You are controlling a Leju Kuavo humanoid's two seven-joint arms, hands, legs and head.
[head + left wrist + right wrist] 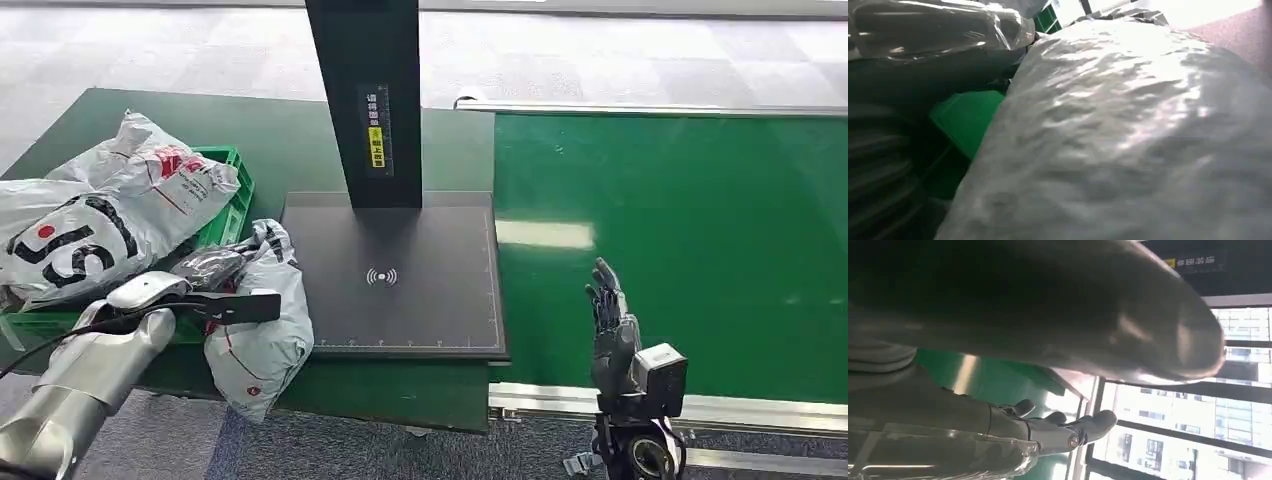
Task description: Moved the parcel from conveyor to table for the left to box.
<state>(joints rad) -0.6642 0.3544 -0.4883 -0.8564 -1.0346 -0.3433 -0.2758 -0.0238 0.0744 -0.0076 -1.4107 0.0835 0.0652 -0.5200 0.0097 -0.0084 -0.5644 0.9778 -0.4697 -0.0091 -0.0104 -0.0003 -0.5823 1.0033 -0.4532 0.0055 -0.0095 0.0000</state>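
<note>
Two hands are up on my feeds. My left hand sits at the near left of the table, its dark fingers wrapped in clear plastic, at the upper end of the parcel. I cannot tell from the head view whether those fingers actually grip the bag or merely rest on it; the left wrist view is close on the crumpled white plastic and does not settle it either. That parcel is a white poly bag with red markings, at the green table's front edge, partly hanging over, just beside the left side of the black scanner plate. Behind my left hand stands a green crate heaped with more white bags printed in black and red. A black post rises from the plate's far side, with a yellow label on it.

My right hand is raised over the near edge of the green conveyor belt, fingers upright and spread, holding nothing. Its wrist view shows dark fingertips apart against bright windows.
</note>
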